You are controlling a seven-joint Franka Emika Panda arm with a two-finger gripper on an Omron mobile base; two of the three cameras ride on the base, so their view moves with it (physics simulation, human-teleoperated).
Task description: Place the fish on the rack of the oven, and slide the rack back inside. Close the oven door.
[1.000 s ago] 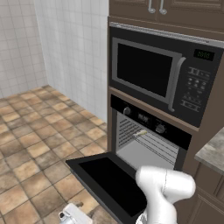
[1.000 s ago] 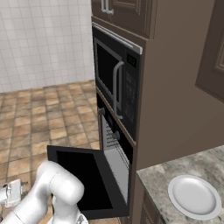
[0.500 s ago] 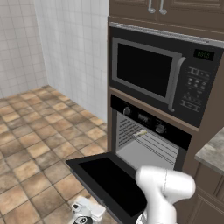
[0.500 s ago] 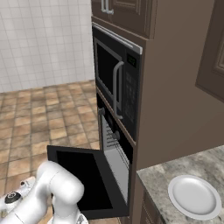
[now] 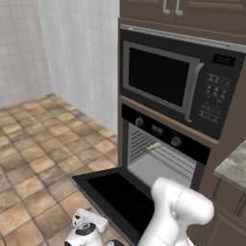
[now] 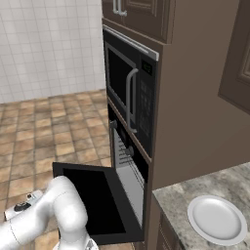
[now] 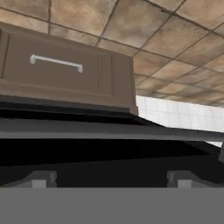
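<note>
The oven (image 5: pixel 163 144) stands with its oven door (image 5: pixel 115 197) dropped flat and open. Inside the grey cavity the wire rack (image 5: pixel 166 156) sits pushed in, and a slim pale shape, the fish (image 5: pixel 153 146), lies on it. My white hand (image 5: pixel 88 225) hangs low at the door's front left corner, near the floor, and shows again at the lower left (image 6: pixel 22 207). In the rolled hand view my gripper (image 7: pixel 111 179) is open with nothing between its fingertips (image 7: pixel 41 178). The door's grey bar handle (image 7: pixel 109 130) runs straight across just beyond them.
A black microwave (image 5: pixel 173 81) sits above the oven. A brown drawer front (image 7: pixel 65 72) with a small silver handle lies past the door in the hand view. A white plate (image 6: pixel 217 219) rests on the stone counter (image 6: pixel 195 193) at the right. Tiled floor (image 5: pixel 33 158) stretches left.
My hand has swung in from the far lower left and risen a little toward the open door's front edge. The jaws have stayed open. The oven and door have not moved.
</note>
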